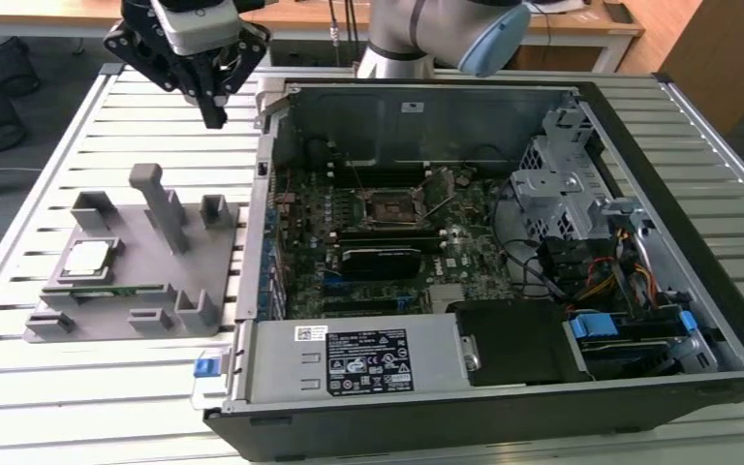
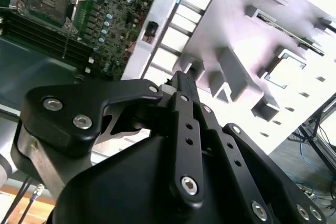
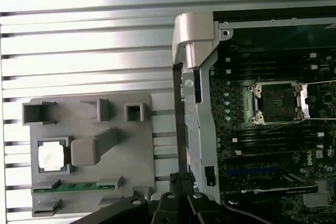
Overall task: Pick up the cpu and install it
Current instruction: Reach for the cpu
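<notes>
We see the cpu [image 1: 88,258] seated in the grey fixture [image 1: 139,302], nine o'clock of the open case [image 1: 411,108]; socket [image 1: 387,205] bare. The gripper [image 1: 213,120], pressed together and empty, hangs at the fixture's twelve o'clock; glare blurs the fixture in the second wrist view

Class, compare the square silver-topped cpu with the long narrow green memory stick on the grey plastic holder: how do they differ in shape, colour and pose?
Shape: the cpu is a square; the memory stick is a long thin strip. Colour: the cpu's top is shiny silver; the memory stick is green. Pose: the cpu lies flat in a square recess; the memory stick seems to stand on edge. Both sit in the grey holder.
</notes>
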Robot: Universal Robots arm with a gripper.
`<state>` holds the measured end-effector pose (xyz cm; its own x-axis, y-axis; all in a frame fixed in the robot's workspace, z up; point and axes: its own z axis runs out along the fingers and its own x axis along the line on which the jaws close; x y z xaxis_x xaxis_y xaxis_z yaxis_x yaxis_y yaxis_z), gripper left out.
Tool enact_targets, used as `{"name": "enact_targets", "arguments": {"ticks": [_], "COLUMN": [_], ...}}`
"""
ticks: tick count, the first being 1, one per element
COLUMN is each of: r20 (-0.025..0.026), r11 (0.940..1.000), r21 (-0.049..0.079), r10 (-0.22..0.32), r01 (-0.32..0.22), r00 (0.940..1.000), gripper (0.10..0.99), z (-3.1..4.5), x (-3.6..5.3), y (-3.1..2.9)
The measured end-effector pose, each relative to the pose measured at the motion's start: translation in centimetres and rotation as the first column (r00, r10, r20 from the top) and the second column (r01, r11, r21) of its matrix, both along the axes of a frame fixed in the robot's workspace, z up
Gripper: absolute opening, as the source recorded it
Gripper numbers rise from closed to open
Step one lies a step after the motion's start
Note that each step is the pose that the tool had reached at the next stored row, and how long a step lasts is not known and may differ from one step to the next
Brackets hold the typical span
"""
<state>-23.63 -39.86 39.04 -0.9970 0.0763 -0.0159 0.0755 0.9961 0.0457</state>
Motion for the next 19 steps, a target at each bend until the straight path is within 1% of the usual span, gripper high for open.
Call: {"name": "enact_targets", "arguments": {"ticks": [8,14,17,18,19], "r20": [0.0,0.0001,0.0,0.0,0.0], "r11": [1.0,1.0,1.0,1.0,1.0], "r21": [0.0,0.0,0.0,0.0,0.0], "r10": [0.0,0.0,0.0,0.0,0.0], "r01": [0.0,0.0,0.0,0.0,0.0], "r00": [1.0,1.0,1.0,1.0,1.0], "gripper": [0.106,0.106,0.106,0.106,0.106], "z": [-0.04,-0.11,-0.13,-0.15,-0.15], "x": [-3.58,-6.31,-7.66,-8.38,-8.83], "y": [0.1,0.36,0.4,0.4,0.4]}}
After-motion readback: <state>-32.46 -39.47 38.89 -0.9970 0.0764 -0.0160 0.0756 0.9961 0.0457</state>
